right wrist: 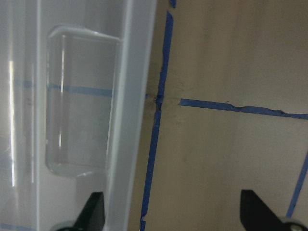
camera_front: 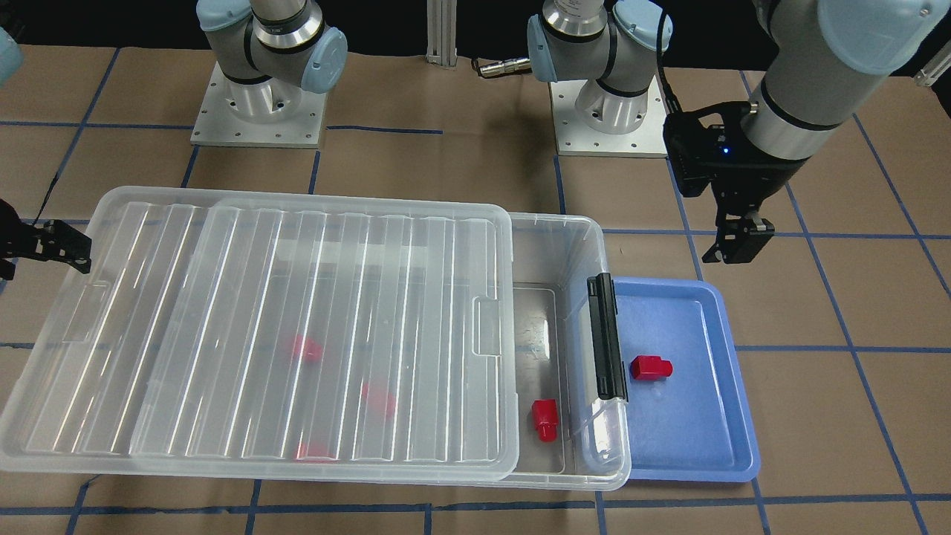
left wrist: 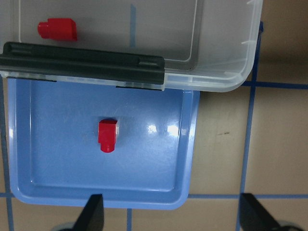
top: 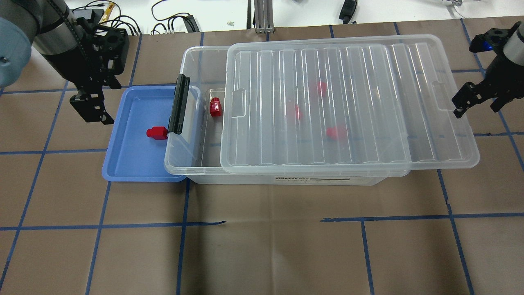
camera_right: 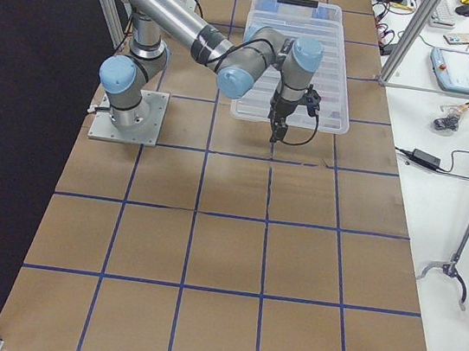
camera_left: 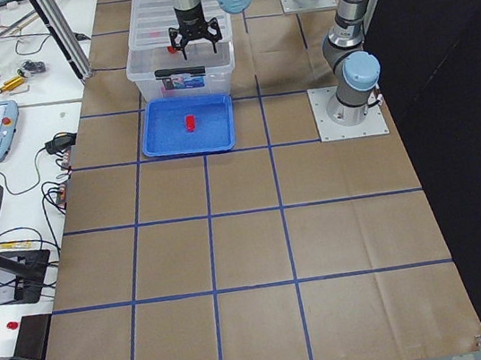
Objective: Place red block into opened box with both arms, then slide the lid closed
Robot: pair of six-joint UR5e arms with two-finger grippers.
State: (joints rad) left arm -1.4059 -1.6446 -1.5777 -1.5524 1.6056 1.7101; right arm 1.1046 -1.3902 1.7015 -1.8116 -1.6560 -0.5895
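We are hovering left gripper (top: 91, 110) left of blue tray (top: 123, 164), right gripper (top: 477, 106) right of lid (top: 348, 102), both wide open, empty.

Overhead and front views face each other across the box (top: 245, 178); end views look along the table (camera_left: 252, 260) from afar; wrist cameras look down, close.
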